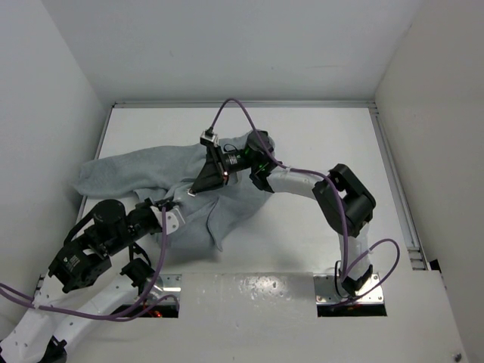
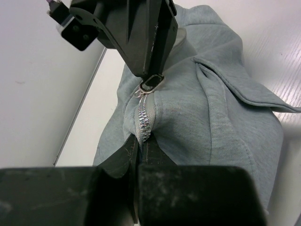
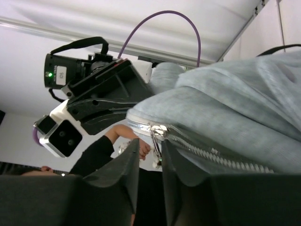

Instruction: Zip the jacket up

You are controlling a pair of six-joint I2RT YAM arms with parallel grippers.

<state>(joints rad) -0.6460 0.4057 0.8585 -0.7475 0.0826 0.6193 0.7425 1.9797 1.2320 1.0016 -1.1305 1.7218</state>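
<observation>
Grey sweatshirt cloth is heaped on the left half of the white surface [image 1: 325,136]: it is the jacket [image 1: 128,174], bunched up, with its bulk reaching toward the left wall. Both arms meet over its near-right part. The left end effector [image 1: 172,212] comes in low from the near-left corner, and the right end effector [image 1: 198,189] reaches across from the right with a purple cable [image 1: 236,106] looping above its wrist.

From the left wrist camera, the left end effector's fingers [image 2: 124,157] are pressed together on the jacket's front edge, right where the near end of the zipper [image 2: 143,117] runs in between them. From there the silver teeth run up, meshed, to the slider [image 2: 139,95]. Just above it the pull tab [image 2: 151,84] is between the right end effector's fingertips, which are still closing.

The right wrist camera shows the same spot from the other side. Its two dark fingers [image 3: 124,162] are still a little apart on either side of the tab below the slider, and the open teeth run off to the right under a thick fold of grey cloth. The short stretch of zipper between the two end effectors looks raised off the surface.
</observation>
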